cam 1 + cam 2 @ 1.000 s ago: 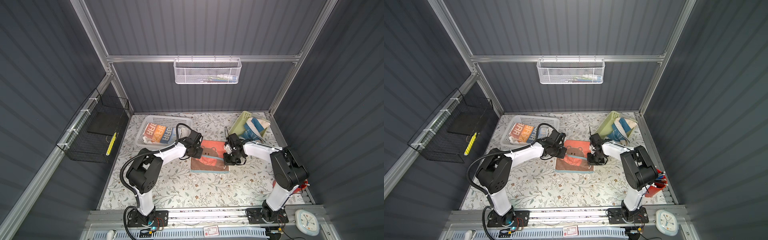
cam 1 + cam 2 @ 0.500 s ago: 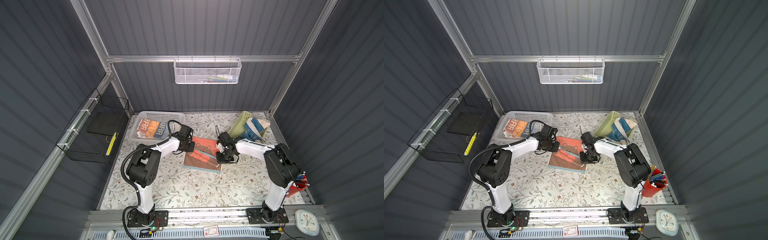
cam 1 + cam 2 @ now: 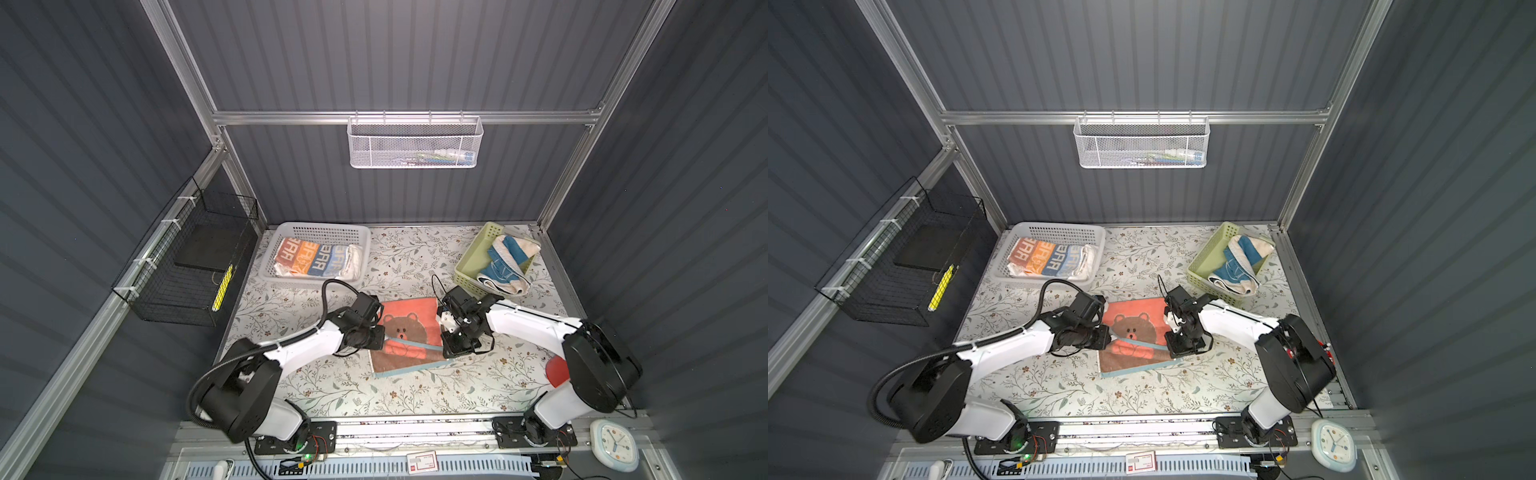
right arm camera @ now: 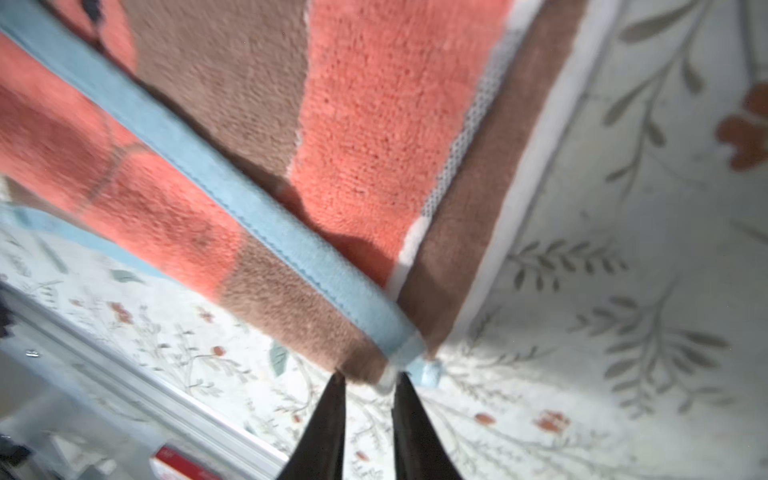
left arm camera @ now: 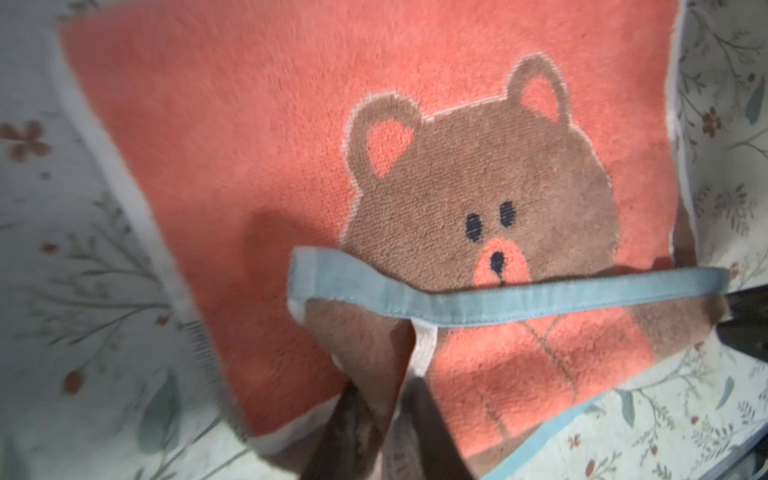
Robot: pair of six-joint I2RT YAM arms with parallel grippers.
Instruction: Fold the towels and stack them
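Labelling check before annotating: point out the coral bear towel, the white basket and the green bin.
coral bear towel (image 3: 402, 330), in a top view, on the bear's face.
white basket (image 3: 324, 232), in a top view, on its far wall.
green bin (image 3: 473, 257), in a top view, on its bare side.

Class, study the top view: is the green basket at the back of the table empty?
No, a crumpled blue-and-cream towel lies inside the green basket.
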